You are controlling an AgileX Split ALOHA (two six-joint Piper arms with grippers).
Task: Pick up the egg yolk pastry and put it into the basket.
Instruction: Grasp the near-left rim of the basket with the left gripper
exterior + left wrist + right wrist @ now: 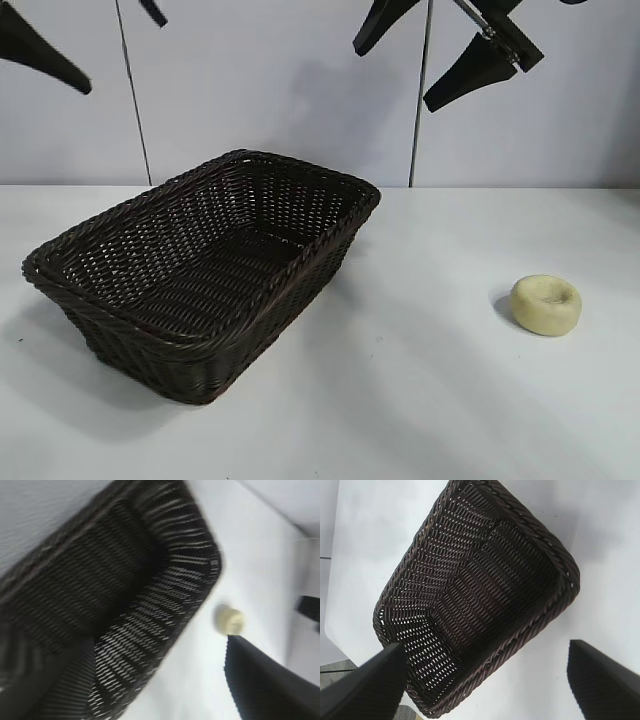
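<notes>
Egg yolk pastry [545, 304] sits by itself on the white counter [420, 400], off to the right of the basket [205, 270] and well apart from it. It is round and pale yellow with a little dip on top. Nothing is touching it.

One pastry, one basket and two arms can be counted. The basket is dark woven wicker and has nothing inside.

The right gripper [430, 55] hangs high up near the top of the outside view, above the space between the basket and the pastry. Its two black fingers [470, 75] are spread wide apart and hold nothing. The right wrist view shows this best: one finger [362, 690] on each side with a big gap between them, and the basket [480, 595] far below. That view does not show the pastry.

The left gripper [90, 40] is also high up, over the left end of the basket, holding nothing. Its two finger tips look well apart in the outside view. The left wrist view shows two dark fingers [265, 685], plus the basket [115, 605] and the small pastry [230, 621] just past the basket's corner.
</notes>
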